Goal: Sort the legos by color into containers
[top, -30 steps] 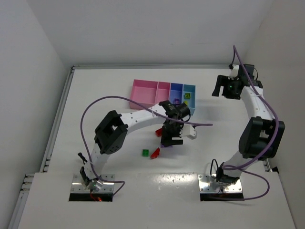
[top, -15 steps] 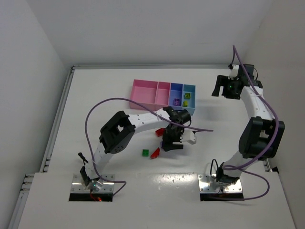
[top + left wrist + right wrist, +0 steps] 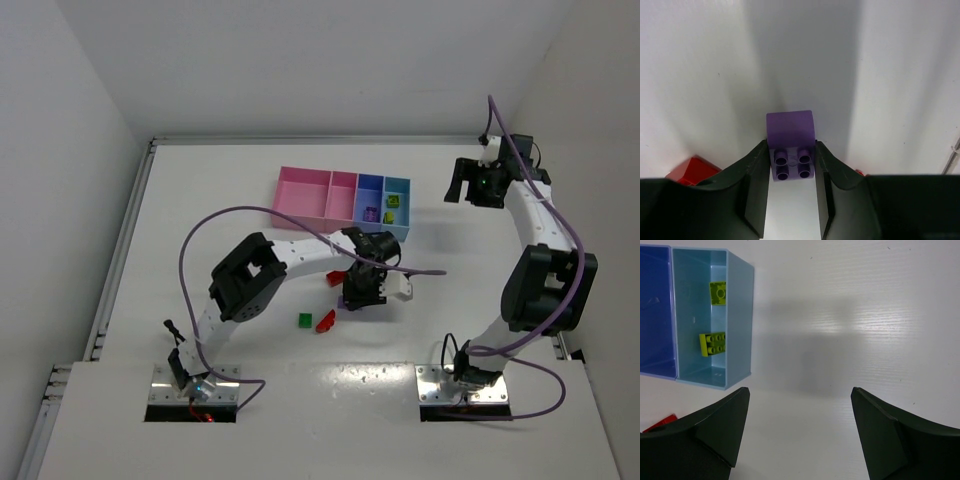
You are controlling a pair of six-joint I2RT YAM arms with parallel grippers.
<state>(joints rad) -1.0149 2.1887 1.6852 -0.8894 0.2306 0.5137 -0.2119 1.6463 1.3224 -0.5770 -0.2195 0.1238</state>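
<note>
A purple lego (image 3: 790, 145) lies studs-up on the white table, and my left gripper (image 3: 791, 146) is shut on it, a finger pressed to each side. From above, that gripper (image 3: 361, 297) points down near the table's middle. Loose legos lie close by: a red one (image 3: 337, 277) behind it, another red one (image 3: 325, 320) and a dark green one (image 3: 304, 320) nearer the bases. The containers (image 3: 340, 178) stand in a row behind. Two yellow-green legos (image 3: 717, 292) (image 3: 712, 344) lie in the light blue bin (image 3: 692, 315). My right gripper (image 3: 800, 395) hangs open and empty to the right of that bin.
The blue-violet bin (image 3: 370, 190) holds a small purple brick (image 3: 370, 213). Both pink bins (image 3: 305, 195) look bare. A red lego's edge (image 3: 692, 170) shows left of my left fingers. The left arm's purple cable (image 3: 230, 215) loops over the table, which walls close in at the back and sides.
The left gripper dropped to the table and its jaws closed in on the purple lego. The right arm has stayed still.
</note>
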